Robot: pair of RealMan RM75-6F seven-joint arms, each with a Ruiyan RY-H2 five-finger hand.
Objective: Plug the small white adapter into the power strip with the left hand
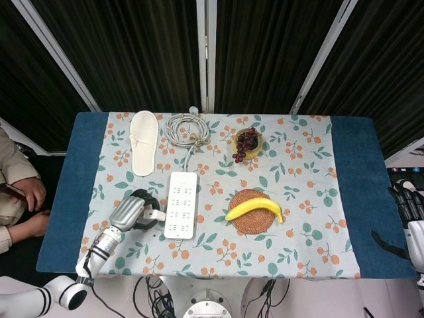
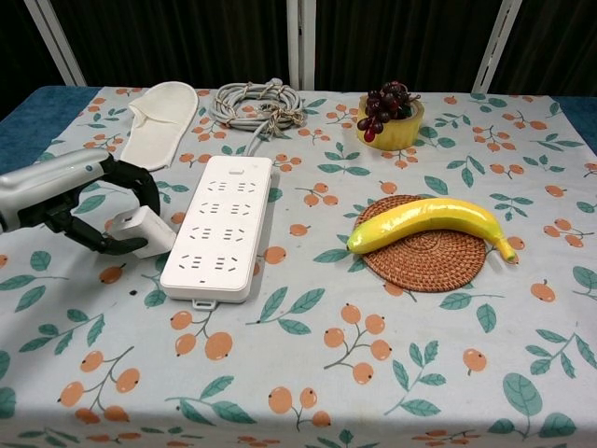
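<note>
Left hand [image 2: 89,207] curled around white adapter [image 2: 145,231], gripping it on surface [image 2: 308,373] just left of power strip [image 2: 220,227]. Right hand [image 1: 412,215] open, idle at surface's right edge.

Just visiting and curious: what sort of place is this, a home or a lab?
Probably a staged test area, not a home: black curtains behind the table, and an odd mix laid out, a slipper, power strip and banana.
</note>
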